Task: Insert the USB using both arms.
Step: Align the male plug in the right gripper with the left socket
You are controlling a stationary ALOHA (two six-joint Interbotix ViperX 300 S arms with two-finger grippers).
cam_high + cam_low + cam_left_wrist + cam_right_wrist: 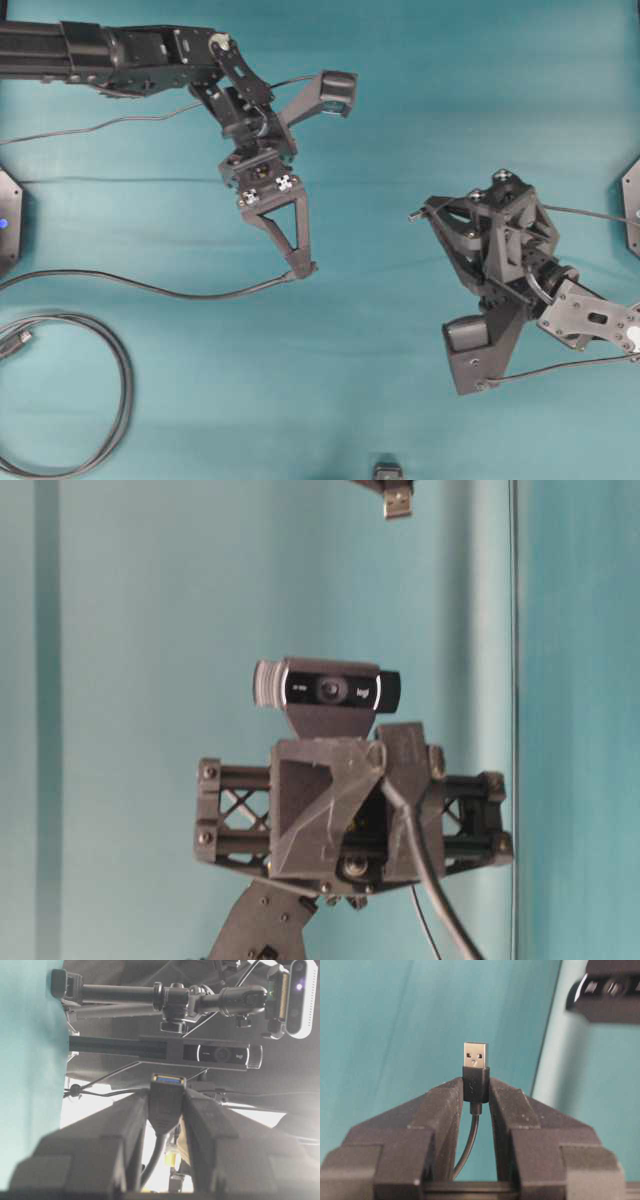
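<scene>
The USB [476, 1057] is a silver plug with a black collar. My right gripper [476, 1087] is shut on that collar, the plug sticks out past the fingertips, and its thin cable curls back between the fingers. In the overhead view the right gripper [422, 210] holds the USB [412, 215] at mid-right, pointing left. My left gripper [300, 268] is shut on a black socket [167, 1097] with a blue insert, its mouth facing outward. Plug and socket are clearly apart, the plug to the right and slightly farther back. The table-level view shows the USB [398, 502] at its top edge.
The socket's thin cable [150, 288] trails left across the teal table. A thicker coiled black cable [105, 400] lies at the lower left, its tip [20, 340] near the edge. Black mounts stand at the left edge [8, 225] and the right edge [630, 205]. A camera [388, 468] sits at the front.
</scene>
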